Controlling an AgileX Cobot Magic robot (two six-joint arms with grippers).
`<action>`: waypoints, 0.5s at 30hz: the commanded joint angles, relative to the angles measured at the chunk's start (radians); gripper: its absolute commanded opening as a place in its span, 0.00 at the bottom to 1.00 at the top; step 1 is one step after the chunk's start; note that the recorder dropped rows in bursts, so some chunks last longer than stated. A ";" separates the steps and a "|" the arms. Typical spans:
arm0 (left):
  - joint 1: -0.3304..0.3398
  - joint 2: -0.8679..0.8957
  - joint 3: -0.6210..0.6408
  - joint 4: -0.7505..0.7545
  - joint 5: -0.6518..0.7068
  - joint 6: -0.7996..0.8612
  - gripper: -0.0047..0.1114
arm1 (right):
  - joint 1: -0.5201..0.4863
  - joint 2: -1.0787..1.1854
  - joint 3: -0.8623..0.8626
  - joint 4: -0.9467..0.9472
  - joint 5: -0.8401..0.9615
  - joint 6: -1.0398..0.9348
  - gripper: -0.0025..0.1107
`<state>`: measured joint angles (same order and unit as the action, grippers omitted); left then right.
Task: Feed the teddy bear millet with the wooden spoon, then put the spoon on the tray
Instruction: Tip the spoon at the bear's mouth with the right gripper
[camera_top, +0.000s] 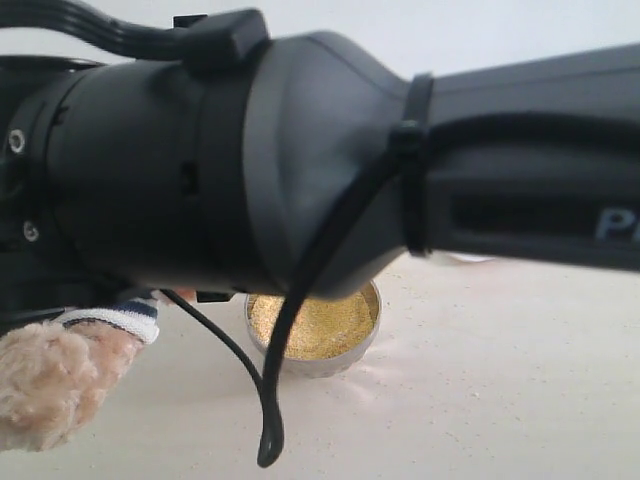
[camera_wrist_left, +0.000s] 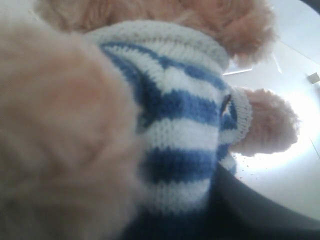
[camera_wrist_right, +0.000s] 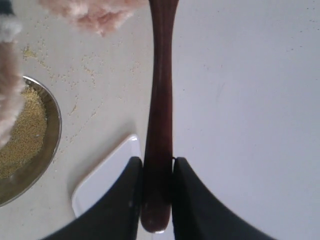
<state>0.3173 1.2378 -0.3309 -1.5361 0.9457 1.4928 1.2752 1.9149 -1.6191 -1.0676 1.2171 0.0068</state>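
The teddy bear (camera_wrist_left: 170, 105), fluffy light brown in a blue-and-white striped shirt, fills the left wrist view. My left gripper (camera_wrist_left: 170, 200) is shut on its body, with one dark finger (camera_wrist_left: 250, 210) pressed against the shirt. In the exterior view only a paw (camera_top: 55, 385) with a striped cuff shows at the lower left. My right gripper (camera_wrist_right: 157, 161) is shut on the handle of the wooden spoon (camera_wrist_right: 160, 95); the spoon's bowl is out of frame. The millet (camera_top: 315, 325) fills a steel bowl (camera_wrist_right: 47, 150). One corner of the white tray (camera_wrist_right: 107, 175) lies under the right gripper.
A black arm (camera_top: 300, 150) close to the exterior camera blocks most of that view, and a black cable (camera_top: 272, 410) hangs from it in front of the bowl. Loose grains (camera_wrist_right: 87, 70) are scattered on the pale tabletop (camera_top: 480, 380).
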 joint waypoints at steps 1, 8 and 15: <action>0.001 -0.007 0.000 -0.015 0.021 0.004 0.08 | -0.009 0.001 0.002 0.010 0.004 0.014 0.02; 0.001 -0.007 0.000 -0.015 0.021 0.004 0.08 | -0.029 0.014 0.002 0.017 0.004 0.022 0.02; 0.001 -0.007 0.000 -0.015 0.021 0.004 0.08 | -0.049 0.014 0.102 0.004 0.004 0.046 0.02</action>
<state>0.3173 1.2378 -0.3309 -1.5361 0.9457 1.4928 1.2430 1.9336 -1.5686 -1.0599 1.2134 0.0372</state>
